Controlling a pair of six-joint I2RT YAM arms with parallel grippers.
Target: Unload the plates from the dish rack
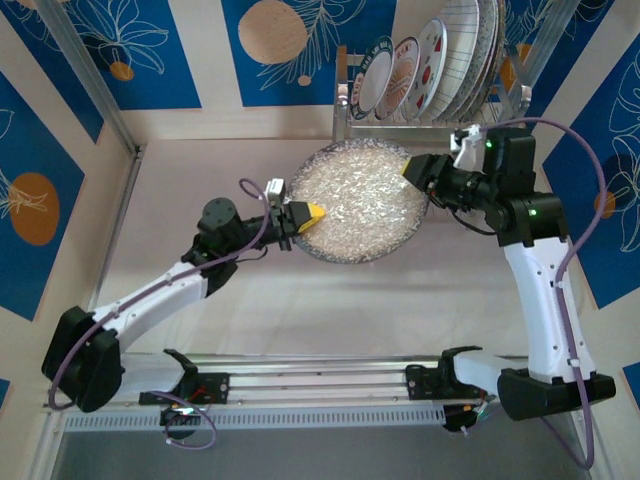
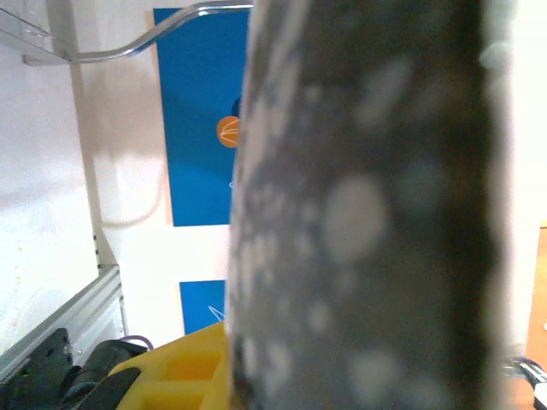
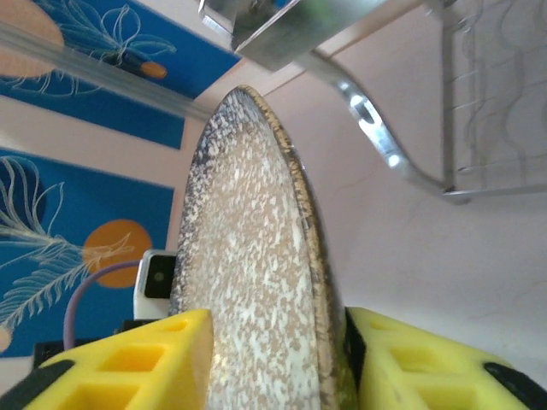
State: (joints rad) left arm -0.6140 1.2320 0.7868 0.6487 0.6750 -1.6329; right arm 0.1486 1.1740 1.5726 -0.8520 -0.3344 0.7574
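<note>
A large speckled grey plate [image 1: 360,205] hangs flat above the table in front of the dish rack [image 1: 430,122]. My left gripper [image 1: 300,218] is shut on its left rim; in the left wrist view the plate's dark speckled underside [image 2: 359,213] presses against one yellow finger [image 2: 171,376]. My right gripper [image 1: 415,168] sits at the plate's far right rim. In the right wrist view its fingers [image 3: 145,363] stand either side of the plate [image 3: 256,256], with a thin dark gap at the rim, so it is open. Several more plates [image 1: 440,60] stand upright in the rack's upper shelf.
The rack's wire lower shelf and a bent leg [image 3: 496,102] lie just behind the right gripper. Blue patterned walls [image 1: 100,50] close the back and sides. The arm bases and a rail [image 1: 320,385] run along the near edge.
</note>
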